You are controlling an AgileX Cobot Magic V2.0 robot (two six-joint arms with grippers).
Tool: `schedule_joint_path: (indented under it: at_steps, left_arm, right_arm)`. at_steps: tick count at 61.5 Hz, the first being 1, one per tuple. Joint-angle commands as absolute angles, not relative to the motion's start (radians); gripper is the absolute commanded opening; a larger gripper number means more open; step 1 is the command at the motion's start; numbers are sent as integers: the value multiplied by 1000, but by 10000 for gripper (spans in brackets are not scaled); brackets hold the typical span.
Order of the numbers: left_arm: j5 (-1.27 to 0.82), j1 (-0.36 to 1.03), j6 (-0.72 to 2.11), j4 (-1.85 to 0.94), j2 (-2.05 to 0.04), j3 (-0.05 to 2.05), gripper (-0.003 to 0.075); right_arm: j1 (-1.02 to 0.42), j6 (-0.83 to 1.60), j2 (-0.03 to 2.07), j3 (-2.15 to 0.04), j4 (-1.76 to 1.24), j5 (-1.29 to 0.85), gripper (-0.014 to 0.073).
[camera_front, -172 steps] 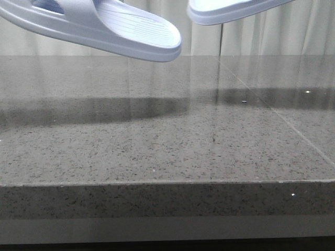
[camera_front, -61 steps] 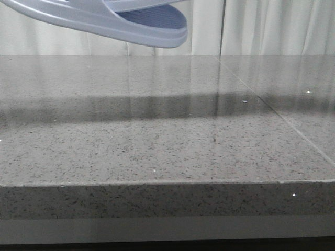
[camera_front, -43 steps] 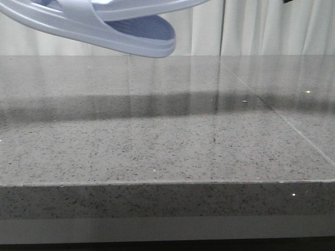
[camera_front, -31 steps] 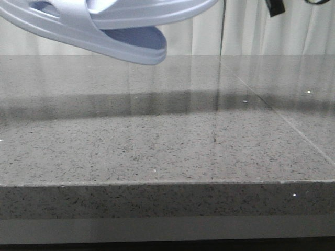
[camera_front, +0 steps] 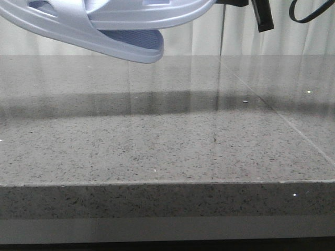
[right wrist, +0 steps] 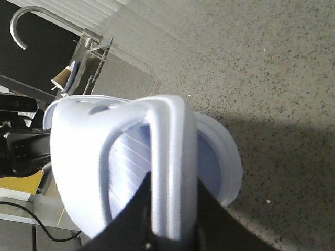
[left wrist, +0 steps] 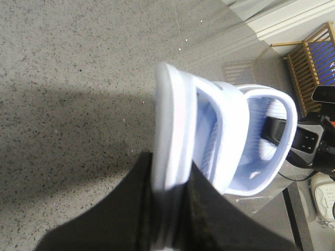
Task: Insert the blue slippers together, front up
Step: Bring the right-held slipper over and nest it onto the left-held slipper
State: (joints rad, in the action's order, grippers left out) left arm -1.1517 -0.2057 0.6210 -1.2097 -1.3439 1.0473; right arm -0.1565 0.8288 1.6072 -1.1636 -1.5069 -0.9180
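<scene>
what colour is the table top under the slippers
Speckled grey stone table top, glossy enough to reflect; clearest in the front view.

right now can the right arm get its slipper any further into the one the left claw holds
Probably yes. The right claw grips its slipper by the sole edge, already partly under the strap of the left claw's slipper. Both hang above the table, with nothing else between them.

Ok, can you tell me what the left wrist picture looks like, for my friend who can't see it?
Two black fingers of the left gripper pinch the edge of a pale blue slipper held in the air over a speckled grey table. The second blue slipper is pushed inside the first one's strap, so the two nest together.
</scene>
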Motion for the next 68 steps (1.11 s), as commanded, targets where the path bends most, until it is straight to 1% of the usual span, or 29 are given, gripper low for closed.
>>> schedule_joint_path:
  at_steps: [1,15,23,30,38,46,59,68]
  left_arm:
    - [-1282,-190,619,-1370,-1312,1074,-19]
    - [-1283,-190,619,-1370,-1312,1074,-19]
    - [-1283,-190,619,-1370,-1312,1074,-19]
    - [-1283,-190,619,-1370,-1312,1074,-19]
    - [-1283,-190,619,-1370,-1312,1074,-19]
    - [-1283,-190,619,-1370,-1312,1074,-19]
    - [-1283,-190,619,-1370,-1312,1074,-19]
    - [-1283,-190,619,-1370,-1312,1074,-19]
  right_arm:
    - [-177,840,1570,-1189,-1601,-1057,-62]
    - [-177,840,1570,-1189,-1591,-1050,-61]
    - [-177,836,1570,-1189,-1560,-1010,-38]
    - [-177,836,1570,-1189,-1521,-974,32]
    - [-177,827,1570,-1189,-1482,-964,141]
    - [-169,797,1570,-1189,-1447,-952,197]
    - [-92,716,1570,-1189,-1336,-973,204]
    - [-25,712,1565,-1189,-1320,-1013,204]
